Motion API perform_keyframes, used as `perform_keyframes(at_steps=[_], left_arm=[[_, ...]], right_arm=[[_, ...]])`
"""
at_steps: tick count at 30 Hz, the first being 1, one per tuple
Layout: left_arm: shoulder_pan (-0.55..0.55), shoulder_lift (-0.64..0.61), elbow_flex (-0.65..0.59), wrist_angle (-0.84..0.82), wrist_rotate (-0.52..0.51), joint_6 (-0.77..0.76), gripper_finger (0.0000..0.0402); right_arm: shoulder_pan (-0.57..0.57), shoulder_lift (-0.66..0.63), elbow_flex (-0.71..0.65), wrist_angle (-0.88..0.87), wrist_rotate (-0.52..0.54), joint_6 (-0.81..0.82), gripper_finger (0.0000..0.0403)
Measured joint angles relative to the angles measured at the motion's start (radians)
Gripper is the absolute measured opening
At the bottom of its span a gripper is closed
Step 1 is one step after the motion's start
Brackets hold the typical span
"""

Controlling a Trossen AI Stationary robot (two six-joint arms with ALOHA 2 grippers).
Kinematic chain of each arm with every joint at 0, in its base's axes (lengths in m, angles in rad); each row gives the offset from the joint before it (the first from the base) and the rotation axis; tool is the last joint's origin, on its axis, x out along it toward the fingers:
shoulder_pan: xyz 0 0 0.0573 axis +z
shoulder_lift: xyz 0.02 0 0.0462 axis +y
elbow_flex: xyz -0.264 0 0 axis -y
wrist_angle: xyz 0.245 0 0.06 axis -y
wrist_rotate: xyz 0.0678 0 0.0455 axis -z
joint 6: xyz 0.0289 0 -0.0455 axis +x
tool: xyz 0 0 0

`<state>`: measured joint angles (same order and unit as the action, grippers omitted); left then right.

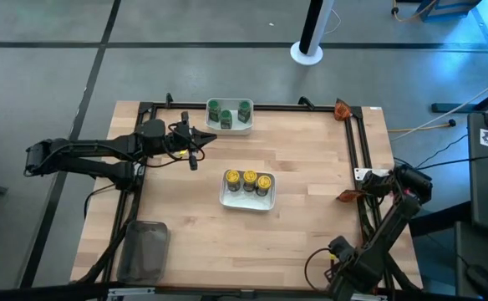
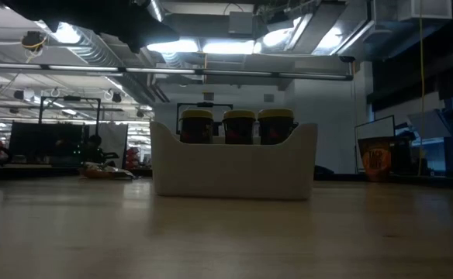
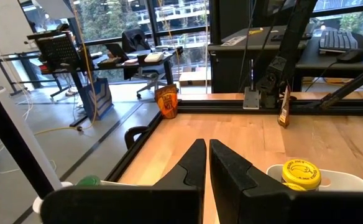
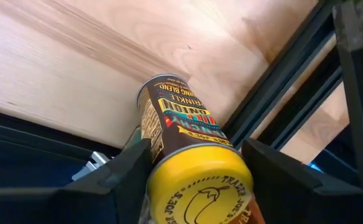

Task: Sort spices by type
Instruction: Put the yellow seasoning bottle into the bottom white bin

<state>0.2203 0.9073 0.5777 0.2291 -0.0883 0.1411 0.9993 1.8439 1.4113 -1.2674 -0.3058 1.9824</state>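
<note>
Sorting looks well advanced. Three green-capped jars (image 1: 229,114) sit in a white bowl (image 1: 227,127) at the table's far edge, and three yellow-capped jars (image 1: 248,181) fill a second bowl (image 1: 246,201) near the table's middle. One brown-orange packet (image 1: 343,109) lies at the far right corner. The right end effector (image 4: 194,180), at the right edge, is part open around a yellow-capped jar (image 4: 188,155). The left end effector (image 3: 207,163) hangs pressed together beside the far bowl, holding nothing.
</note>
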Motion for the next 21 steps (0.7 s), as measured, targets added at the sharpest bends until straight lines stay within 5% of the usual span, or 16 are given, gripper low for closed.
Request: perform_keyframes(at_steps=[21], left_arm=[[0.000, 0.044, 0.000, 0.006, 0.045, -0.060, 0.0008]], right_arm=[[-0.241, 0.011, -0.005, 0.021, 0.301, -0.503, 0.0231]])
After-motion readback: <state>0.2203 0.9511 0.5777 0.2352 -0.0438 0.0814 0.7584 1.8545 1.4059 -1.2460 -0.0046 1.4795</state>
